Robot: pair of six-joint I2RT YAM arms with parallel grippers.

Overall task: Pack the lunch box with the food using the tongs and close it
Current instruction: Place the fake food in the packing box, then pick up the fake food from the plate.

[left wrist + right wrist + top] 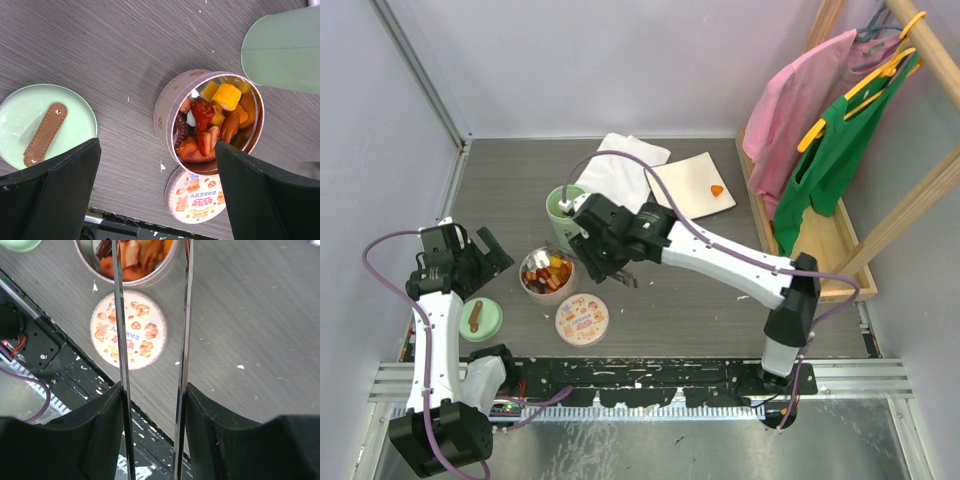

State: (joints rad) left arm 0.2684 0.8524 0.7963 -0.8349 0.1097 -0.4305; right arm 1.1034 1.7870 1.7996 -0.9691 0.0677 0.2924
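Observation:
The lunch box is a round tin holding the food, a heap of orange, red, yellow and brown pieces. My right gripper hovers just right of it, part open around the tongs. Both grey tong arms run up from between my fingers, and their tips reach over the tin's rim and the food. The tin's printed bakery lid lies flat in front. My left gripper stands open and empty to the left of the tin.
A mint-green lid with a brown knob lies near the left arm. A green cup stands behind the tin. Farther back lie a white cloth and a beige board bearing a small orange piece. A wooden clothes rack stands at right.

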